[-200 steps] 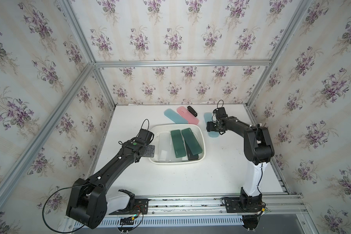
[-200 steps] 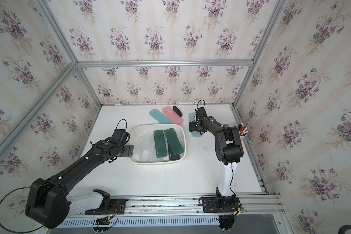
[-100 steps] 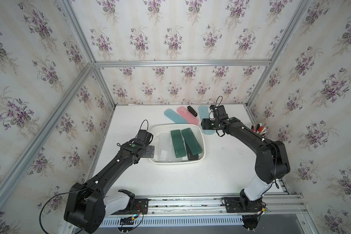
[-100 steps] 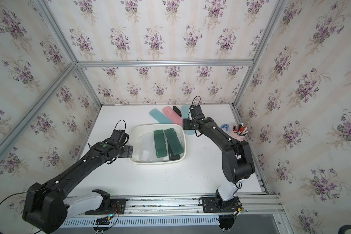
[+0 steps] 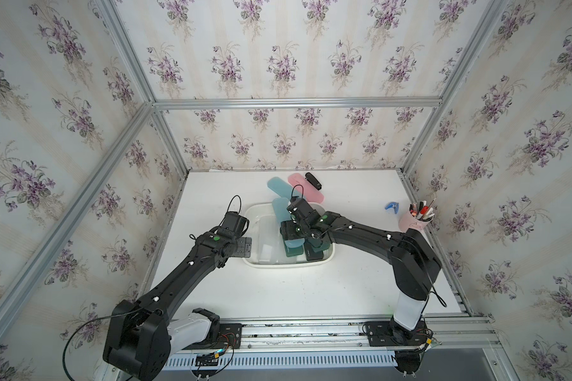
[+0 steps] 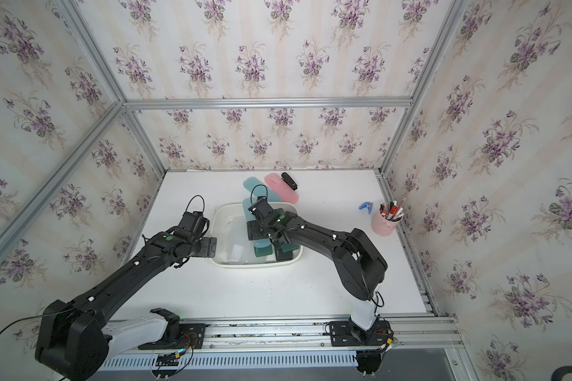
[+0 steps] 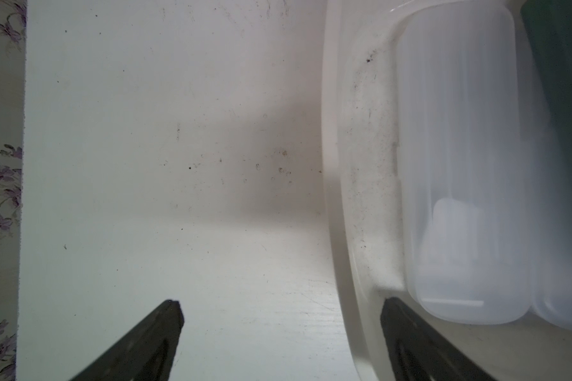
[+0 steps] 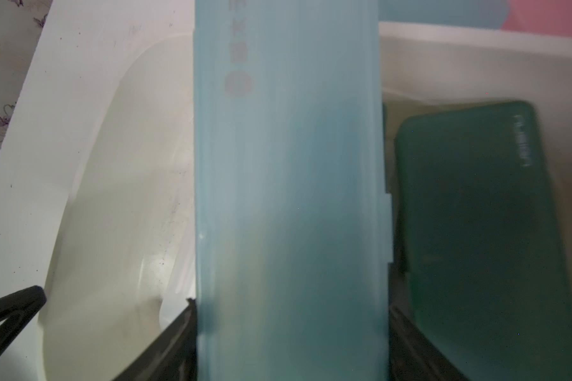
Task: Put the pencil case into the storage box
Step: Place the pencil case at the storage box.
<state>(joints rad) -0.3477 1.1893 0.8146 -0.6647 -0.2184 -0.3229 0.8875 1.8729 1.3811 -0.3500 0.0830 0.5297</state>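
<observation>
The storage box (image 5: 288, 265) (image 6: 255, 265) is a shallow white tub in mid-table. My right gripper (image 5: 291, 232) (image 8: 289, 306) is shut on a light blue pencil case (image 5: 280, 209) (image 6: 262, 244) (image 8: 288, 165), held lengthwise just above the box's middle, its far end over the back rim. Two dark green cases (image 5: 293, 252) (image 8: 476, 214) and a translucent white case (image 5: 266, 244) (image 7: 456, 165) lie in the box. My left gripper (image 5: 243, 245) (image 7: 281, 308) is open at the box's left rim (image 7: 337, 165), one finger over the rim, the other over bare table.
Behind the box lie another light blue case (image 5: 277, 185), a pink case (image 5: 306, 192) and a small black object (image 5: 312, 180). A blue clip (image 5: 392, 207) and a pink pen cup (image 5: 413, 223) stand at the right edge. Cage walls close in three sides.
My right gripper has carried the light blue case from the back right of the table leftward to above the box. The left arm has hardly moved.
</observation>
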